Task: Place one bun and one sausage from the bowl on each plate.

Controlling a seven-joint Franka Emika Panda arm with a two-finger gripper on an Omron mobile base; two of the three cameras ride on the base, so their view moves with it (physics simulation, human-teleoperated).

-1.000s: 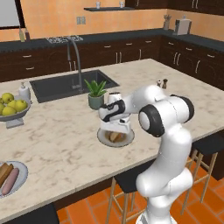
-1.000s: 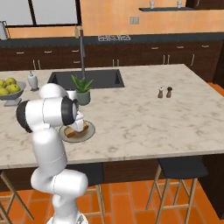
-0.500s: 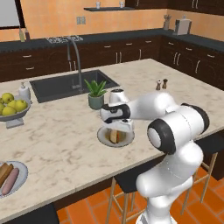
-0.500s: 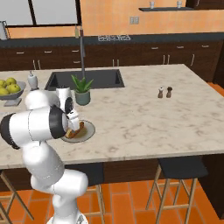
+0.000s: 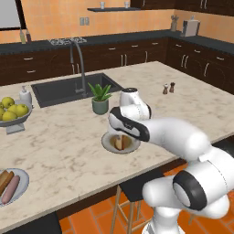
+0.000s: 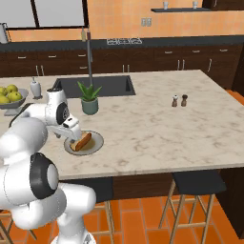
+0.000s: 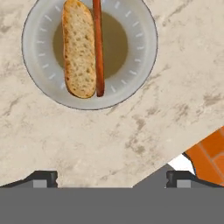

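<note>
Hovering: my pincer (image 7: 112,179) hangs above the near plate (image 7: 144,65), jaws spread wide and grasping nothing.
Near plate: it sits on the marble counter (image 5: 68,151) close to the front edge, just in front of the potted plant (image 5: 100,98).
Near plate contents: one bun (image 7: 78,50) and one sausage (image 7: 98,43) lie side by side, touching along their length.
Step in hand: I judge the drop on this plate complete, with the pincer clear of both items.
Left dish: the dish at the far left counter edge (image 5: 22,189) holds a sausage (image 5: 10,189) and what looks like a bun beside it; I take it for the second plate, though it is cut off by the frame edge.
Second plate: it is that dish at the far left, already filled.
Fruit bowl: the footed bowl of apples (image 5: 11,112) stands beside the sink (image 5: 68,89) and is not part of the job.
Next move: lift clear and draw back, with nothing more to grasp.
</note>
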